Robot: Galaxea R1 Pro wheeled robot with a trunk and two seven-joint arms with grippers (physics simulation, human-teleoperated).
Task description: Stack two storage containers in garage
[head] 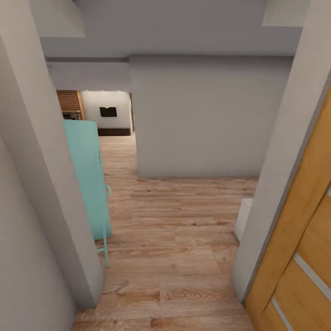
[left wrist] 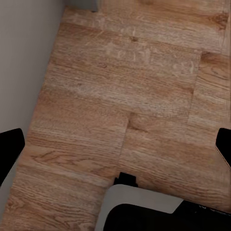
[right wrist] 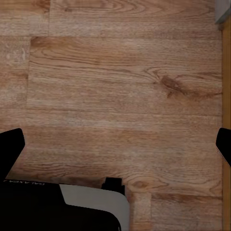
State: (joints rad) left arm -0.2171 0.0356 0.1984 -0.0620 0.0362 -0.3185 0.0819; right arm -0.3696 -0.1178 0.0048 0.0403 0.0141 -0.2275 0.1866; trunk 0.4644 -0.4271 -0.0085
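In the left wrist view the left tool [left wrist: 115, 144] points down, its two black fingertips [left wrist: 10, 149] at 9 and 3 o'clock, spread wide with nothing between them. The right tool [right wrist: 115, 147] hangs the same way, fingertips [right wrist: 10, 147] far apart, gripping nothing, grey and black robot base at lower left

Open wood-plank passage [head: 179, 239] ahead, turquoise panel [head: 89, 179] crowding left, grey wall [head: 207, 119] blocking beyond, wooden door [head: 299, 239] right

orange door [head: 299, 239] cut by frame edge, teal object [head: 89, 179] part-hidden behind wall corner [head: 50, 184] — unidentifiable
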